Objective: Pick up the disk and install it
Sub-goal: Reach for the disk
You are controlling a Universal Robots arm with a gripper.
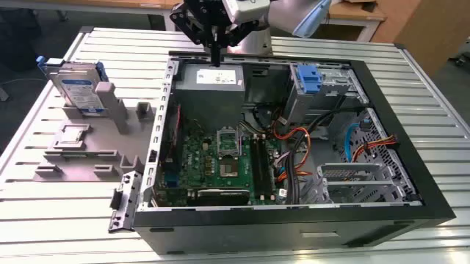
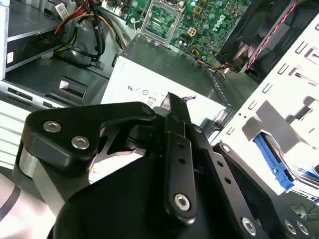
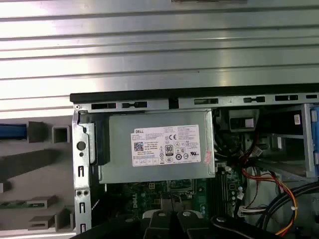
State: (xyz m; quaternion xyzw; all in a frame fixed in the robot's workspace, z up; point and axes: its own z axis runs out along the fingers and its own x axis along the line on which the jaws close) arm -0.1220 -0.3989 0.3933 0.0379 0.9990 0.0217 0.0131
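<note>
gripper (image 1: 216, 58): closed tight, holding nothing, over the grey box (image 1: 211, 80) | disk (image 1: 79, 88): well off toward the exterior view's left, standing on edge in its stand (image 1: 88, 165)

Seen from high up and at a slant, the exterior view takes in the whole open computer case (image 1: 294, 223) on the slatted table (image 1: 59, 220). The first wrist view looks straight down from nearer on the power-supply box (image 3: 159, 144) and the case's rim. The second wrist view peers closely past the gripper (image 2: 172, 97) toward that box and the motherboard (image 2: 174, 20), both shared by all three views.
</note>
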